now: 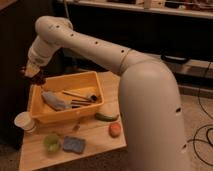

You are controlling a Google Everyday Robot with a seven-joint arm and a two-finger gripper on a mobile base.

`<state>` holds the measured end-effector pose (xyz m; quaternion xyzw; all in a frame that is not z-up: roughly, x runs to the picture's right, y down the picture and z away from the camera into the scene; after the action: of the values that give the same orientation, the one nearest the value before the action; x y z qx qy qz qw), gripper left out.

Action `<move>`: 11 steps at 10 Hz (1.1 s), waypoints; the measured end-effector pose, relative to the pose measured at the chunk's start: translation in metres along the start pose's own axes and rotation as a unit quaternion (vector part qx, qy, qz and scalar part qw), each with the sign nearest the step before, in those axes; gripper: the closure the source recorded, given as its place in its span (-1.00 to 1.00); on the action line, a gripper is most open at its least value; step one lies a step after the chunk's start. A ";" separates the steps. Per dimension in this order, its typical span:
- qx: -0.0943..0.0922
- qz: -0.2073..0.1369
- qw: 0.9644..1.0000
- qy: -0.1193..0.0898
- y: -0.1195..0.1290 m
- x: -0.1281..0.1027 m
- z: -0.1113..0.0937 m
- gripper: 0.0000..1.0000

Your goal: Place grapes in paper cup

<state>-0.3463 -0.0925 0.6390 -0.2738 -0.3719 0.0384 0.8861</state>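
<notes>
My gripper (33, 73) hangs above the far left corner of the yellow bin (90, 80), at the table's left edge. It is shut on the grapes (37, 79), a small dark red-purple bunch that hangs just under the fingers. The white paper cup (24, 121) stands upright on the wooden table (97, 142) at its left edge, in front of the bin and well below and nearer than the gripper. The cup looks empty.
The bin holds a grey cloth (54, 100) and dark utensils (80, 98). In front of it lie a light green cup (51, 141), a blue sponge (73, 144), an orange-red fruit (115, 129) and a green vegetable (106, 117). My arm's large white body fills the right side.
</notes>
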 end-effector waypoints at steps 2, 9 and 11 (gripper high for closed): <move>0.000 0.000 1.000 0.000 0.000 0.000 0.000 1.00; -0.047 -0.041 0.998 -0.033 0.023 -0.016 0.038 1.00; -0.078 -0.054 0.994 -0.054 0.046 -0.020 0.075 1.00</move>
<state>-0.4055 -0.0253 0.6454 -0.3191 -0.4357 -0.0241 0.8413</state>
